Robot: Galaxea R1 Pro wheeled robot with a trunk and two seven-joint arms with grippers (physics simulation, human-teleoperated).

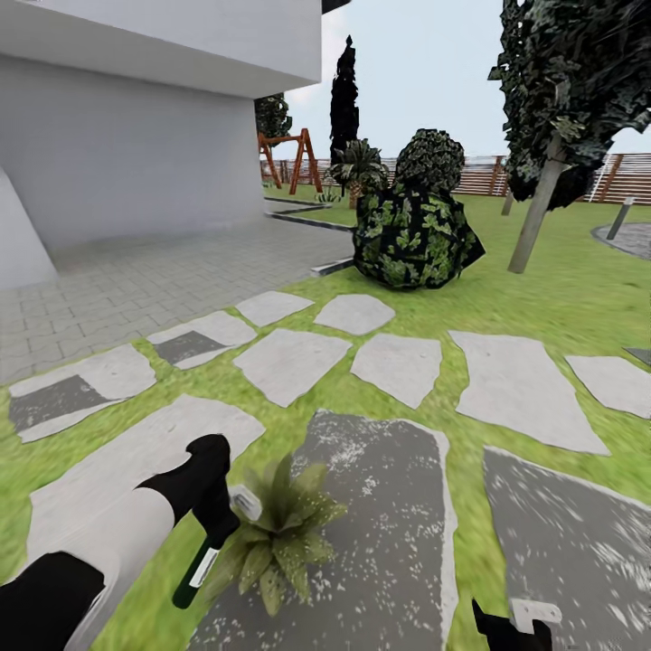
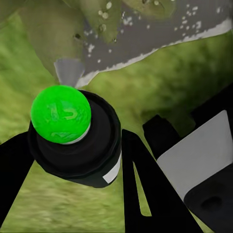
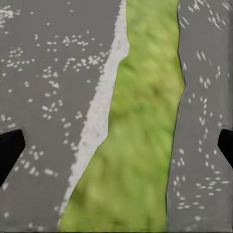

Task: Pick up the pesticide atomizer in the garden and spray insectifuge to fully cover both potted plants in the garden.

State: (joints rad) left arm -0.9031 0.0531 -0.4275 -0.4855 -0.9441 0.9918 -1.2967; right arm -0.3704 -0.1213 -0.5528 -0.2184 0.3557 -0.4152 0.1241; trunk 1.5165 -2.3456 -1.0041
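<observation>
My left gripper (image 1: 217, 527) is shut on the pesticide atomizer (image 1: 201, 568), a dark bottle that hangs tilted just left of a potted plant (image 1: 282, 533). That plant is a low rosette of pointed olive leaves at the corner of a dark grey stone slab (image 1: 389, 524) in the garden. In the left wrist view the atomizer (image 2: 77, 150) shows its green dot, black fingers (image 2: 141, 189) on both sides, and the plant's leaves (image 2: 97, 19) close beyond it. My right gripper (image 1: 515, 628) sits low at the right; its wrist view shows the gripper (image 3: 116, 148) open over slab and grass.
Pale stepping stones (image 1: 398, 366) cross the lawn ahead. A big dark bush (image 1: 414, 231) and a leaning tree trunk (image 1: 538, 212) stand beyond them. The white house wall (image 1: 127, 154) and paved terrace lie left; a wooden fence (image 1: 493, 176) and swing frame (image 1: 287, 155) are far back.
</observation>
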